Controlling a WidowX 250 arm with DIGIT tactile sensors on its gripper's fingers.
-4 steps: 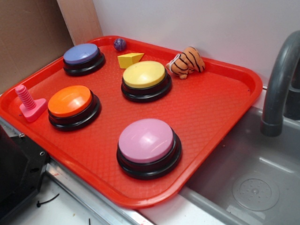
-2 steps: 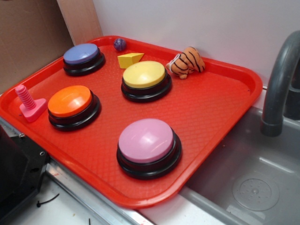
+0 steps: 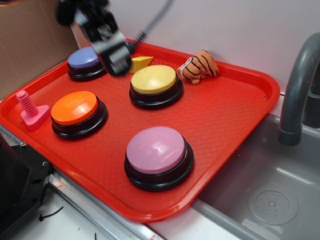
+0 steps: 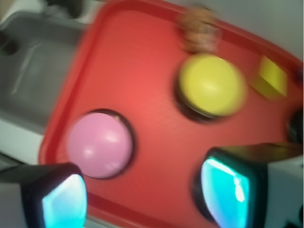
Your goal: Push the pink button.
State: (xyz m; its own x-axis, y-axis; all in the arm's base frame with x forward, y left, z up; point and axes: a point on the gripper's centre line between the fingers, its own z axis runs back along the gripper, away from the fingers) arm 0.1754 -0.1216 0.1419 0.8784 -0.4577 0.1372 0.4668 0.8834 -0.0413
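The pink button [image 3: 156,150] has a pale pink dome on a black base and sits at the front of the red tray [image 3: 235,120]. In the wrist view it [image 4: 99,145] lies at lower left. My gripper [image 3: 118,64] hangs blurred above the tray's back left, between the purple-blue button [image 3: 83,58] and the yellow button [image 3: 153,79], well away from the pink button. In the wrist view its two fingers stand wide apart with nothing between them [image 4: 142,199]; it is open.
An orange button [image 3: 74,107] and a pink screw toy [image 3: 30,107] stand at the tray's left. A yellow wedge [image 3: 141,62] and a striped tiger toy [image 3: 200,65] lie at the back. A grey sink [image 3: 270,200] and faucet [image 3: 297,90] are on the right.
My gripper and arm have come into the exterior view from the top left, above the tray's back; before, no arm was in view. The buttons have not moved.
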